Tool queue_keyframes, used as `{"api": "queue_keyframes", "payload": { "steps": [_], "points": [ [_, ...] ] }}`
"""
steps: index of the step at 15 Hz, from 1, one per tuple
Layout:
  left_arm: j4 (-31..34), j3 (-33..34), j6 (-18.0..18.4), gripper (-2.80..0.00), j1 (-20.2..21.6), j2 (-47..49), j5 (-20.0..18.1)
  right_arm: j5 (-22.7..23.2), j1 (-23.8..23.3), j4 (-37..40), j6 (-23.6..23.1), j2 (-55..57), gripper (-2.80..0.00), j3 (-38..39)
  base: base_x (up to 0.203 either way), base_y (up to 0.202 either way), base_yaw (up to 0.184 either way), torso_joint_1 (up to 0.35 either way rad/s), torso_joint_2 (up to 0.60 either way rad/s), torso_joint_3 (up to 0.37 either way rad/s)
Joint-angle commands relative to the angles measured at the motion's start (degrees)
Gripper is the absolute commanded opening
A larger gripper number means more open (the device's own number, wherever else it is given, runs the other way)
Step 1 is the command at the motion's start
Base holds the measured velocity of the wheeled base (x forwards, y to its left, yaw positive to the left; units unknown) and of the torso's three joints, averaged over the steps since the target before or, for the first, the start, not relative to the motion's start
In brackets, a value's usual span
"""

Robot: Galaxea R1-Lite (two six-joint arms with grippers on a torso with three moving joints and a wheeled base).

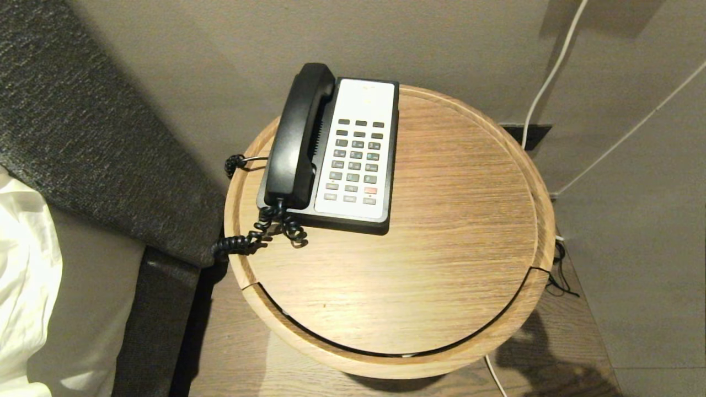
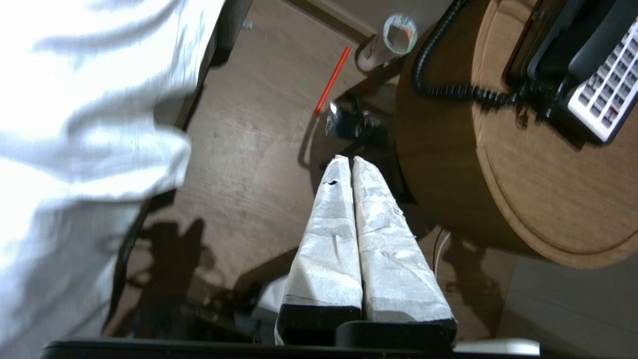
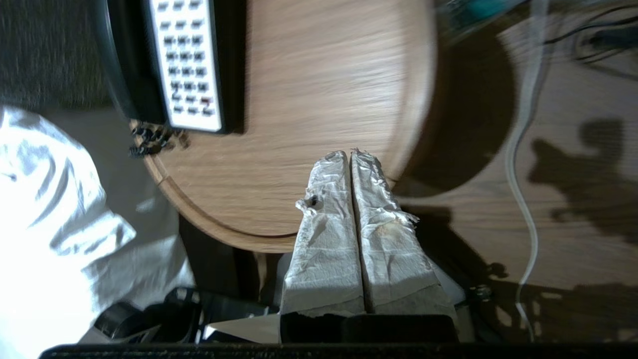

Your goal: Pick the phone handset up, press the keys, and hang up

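The black phone handset (image 1: 298, 138) lies in its cradle on the left side of the phone base, its coiled cord (image 1: 256, 234) trailing over the table's edge. The keys (image 1: 356, 160) sit in rows on the white faceplate beside it. Neither arm shows in the head view. My left gripper (image 2: 347, 159) is shut and empty, low beside the round table, well short of the handset (image 2: 593, 40). Above the table's near edge hangs my right gripper (image 3: 349, 154), shut and empty, with the keys (image 3: 187, 65) some way ahead of it.
The round wooden table (image 1: 441, 248) has a raised rim. A dark upholstered bed edge (image 1: 83, 138) and white bedding (image 1: 22, 264) lie to the left. White cables (image 1: 551, 71) run down the wall at right. A red straw (image 2: 331, 80) and a clear cup (image 2: 400, 32) lie on the floor.
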Motion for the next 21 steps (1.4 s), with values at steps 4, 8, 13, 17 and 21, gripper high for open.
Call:
{"api": "queue_keyframes", "payload": {
  "steps": [4, 8, 13, 17, 21],
  "points": [
    [4.03, 3.17, 0.59, -2.80, 7.23, -8.76, -6.41, -0.74, -7.02, 6.78, 1.00, -13.93, -2.80, 0.23, 0.000, 0.000, 0.000, 0.000, 0.00, 0.000],
    [4.69, 8.48, 2.09, -2.80, 7.15, -13.76, -7.58, -0.52, -18.26, 9.08, 1.01, -19.19, -2.80, -0.61, 0.000, 0.000, 0.000, 0.000, 0.00, 0.000],
    [5.35, 14.31, 5.76, -2.80, 7.20, -20.00, -7.69, 5.98, -33.68, 15.38, 0.83, -29.40, -2.80, 1.28, 0.000, 0.000, 0.000, 0.000, 0.00, 0.000],
    [5.26, 16.55, 7.33, -2.80, 7.20, -22.42, -7.58, 20.42, -48.51, 22.46, -1.31, -41.38, -2.80, 4.78, 0.000, 0.000, 0.000, 0.000, 0.00, 0.000],
    [5.01, 19.17, 8.57, -2.80, 7.20, -25.15, -7.33, 24.45, -52.07, 23.86, -7.35, -55.05, -2.80, 18.59, 0.000, 0.000, 0.000, 0.000, 0.00, 0.000]
  ]
}}
